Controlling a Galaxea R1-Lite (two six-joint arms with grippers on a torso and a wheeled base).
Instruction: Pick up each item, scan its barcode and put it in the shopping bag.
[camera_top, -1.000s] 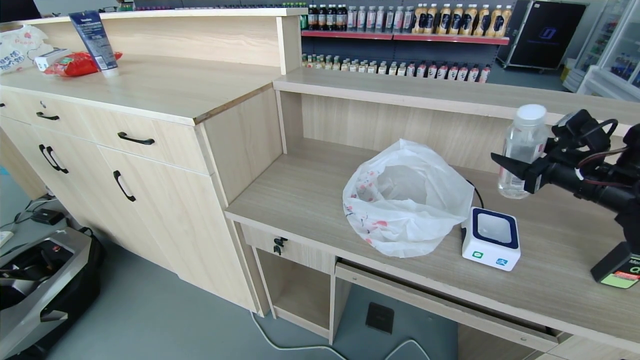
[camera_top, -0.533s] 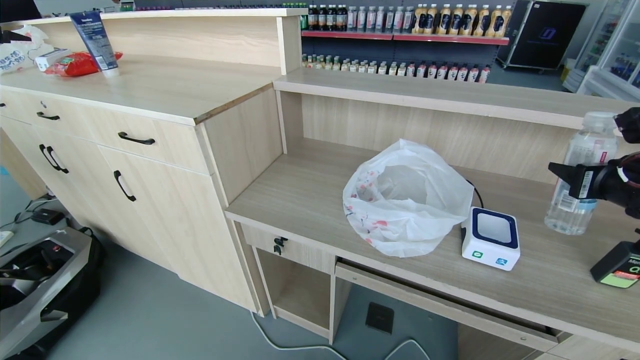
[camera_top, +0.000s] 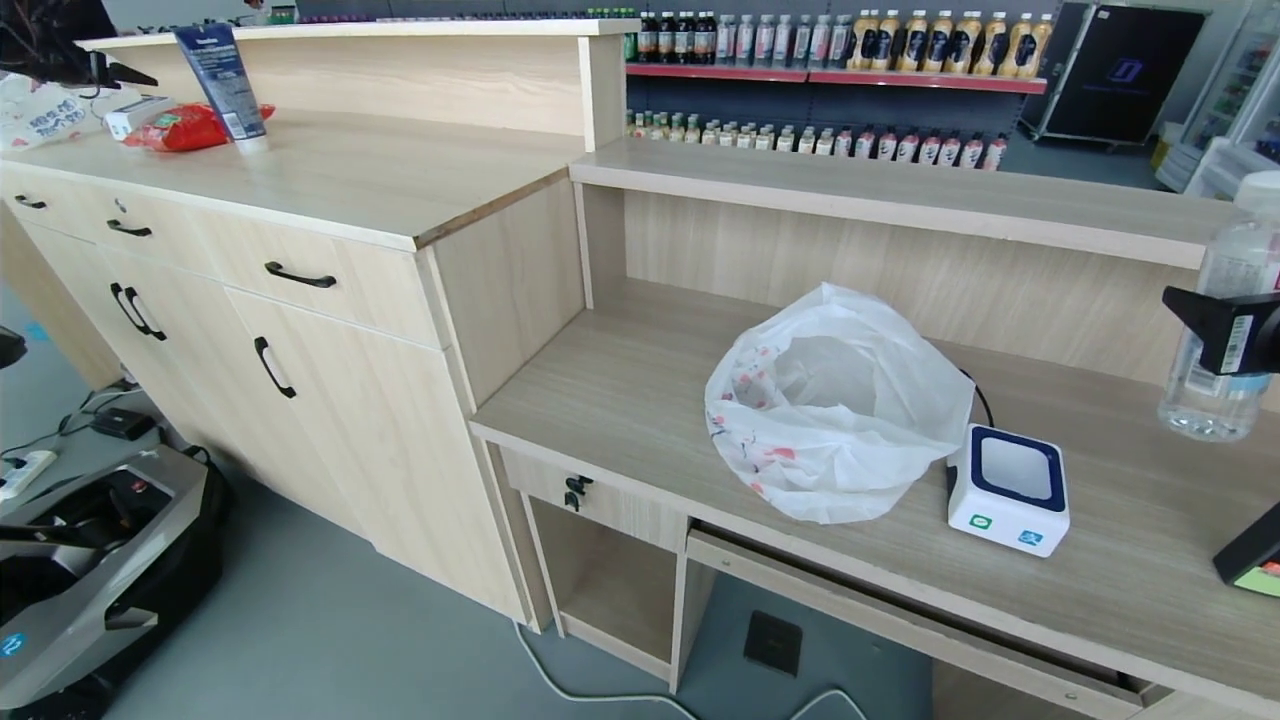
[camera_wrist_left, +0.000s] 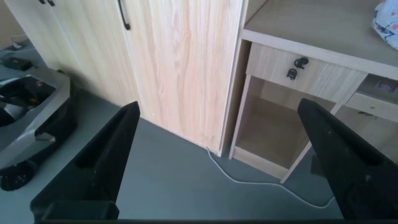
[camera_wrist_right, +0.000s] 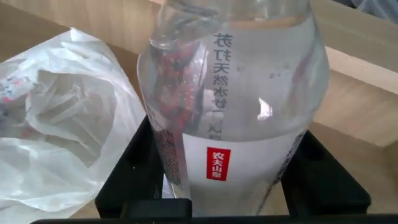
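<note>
our right tool (camera_top: 1222, 335) pinches the bottle (camera_top: 1212, 405) upright at frame right edge; scanner (camera_top: 1008, 490) lies lower left of it, shopping bag (camera_top: 835, 400) just beside that. we reckon right arm nearer.

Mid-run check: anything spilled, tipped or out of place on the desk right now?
Nothing stands out. The water bottle is upright in the right hand, the shopping bag sits open beside the scanner, and the desk shows no spill.
</note>
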